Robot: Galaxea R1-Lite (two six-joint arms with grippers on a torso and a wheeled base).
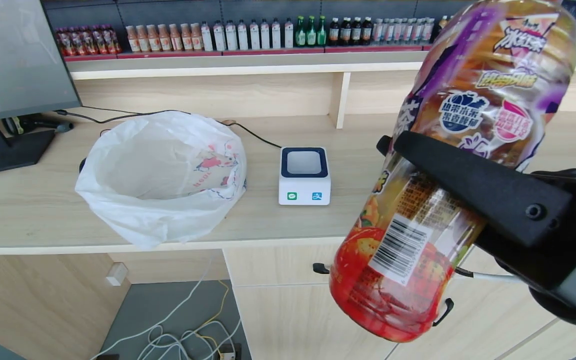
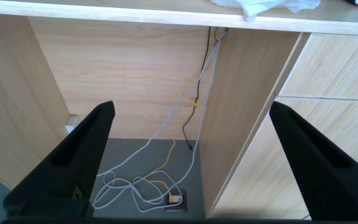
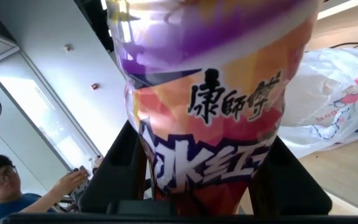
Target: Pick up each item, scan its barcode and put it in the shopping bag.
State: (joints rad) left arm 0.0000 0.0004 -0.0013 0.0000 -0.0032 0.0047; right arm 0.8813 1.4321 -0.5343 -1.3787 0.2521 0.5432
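My right gripper [image 1: 448, 185] is shut on a big bottle of iced tea [image 1: 468, 125] with a purple and orange label, held high and tilted close to the head camera, barcode [image 1: 400, 247] facing it. In the right wrist view the bottle [image 3: 216, 93] sits between the two black fingers [image 3: 114, 168]. The white scanner [image 1: 304, 175] stands on the wooden counter [image 1: 33, 210], left of the bottle. The white shopping bag [image 1: 163, 175] lies open further left, also seen from the right wrist as the bag [image 3: 334, 99]. My left gripper [image 2: 191, 162] hangs open below the counter, holding nothing.
A monitor [image 1: 13, 55] on its stand sits at the counter's far left, with a black cable [image 1: 118, 116] running behind the bag. Shelves of bottles [image 1: 248, 35] line the back. Loose cables [image 2: 148, 186] lie on the floor under the counter.
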